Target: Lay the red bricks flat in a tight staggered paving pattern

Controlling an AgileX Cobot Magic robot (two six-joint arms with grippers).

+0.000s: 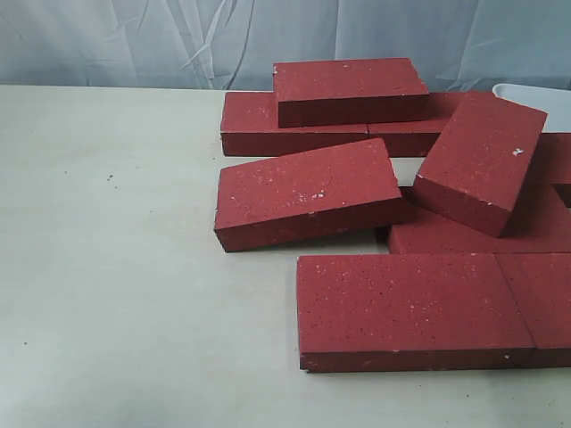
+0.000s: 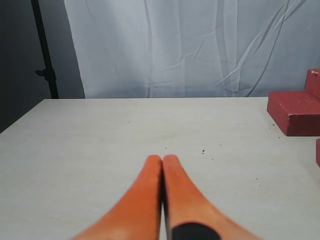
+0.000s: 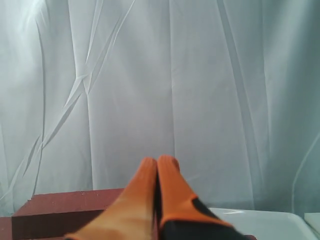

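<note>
Several dark-red bricks lie in a loose heap on the table's right side. One flat brick (image 1: pixel 406 308) is nearest the front with another (image 1: pixel 546 303) butted to its right. A tilted brick (image 1: pixel 308 192) leans behind them, a second tilted one (image 1: pixel 482 160) rests to its right, and a top brick (image 1: pixel 350 89) is stacked on a back row (image 1: pixel 268 125). Neither gripper shows in the exterior view. My left gripper (image 2: pixel 162 159) is shut and empty over bare table, with a brick (image 2: pixel 295 112) off to its side. My right gripper (image 3: pixel 157 162) is shut and empty above a brick (image 3: pixel 70 210).
A white tray (image 1: pixel 535 94) sits behind the heap at the far right, also seen as a white tray (image 3: pixel 260 222) in the right wrist view. Pale table (image 1: pixel 116 267) spreads left of the bricks. A wrinkled grey curtain (image 1: pixel 134 40) hangs behind, and a black stand (image 2: pixel 45 55) is beyond the table.
</note>
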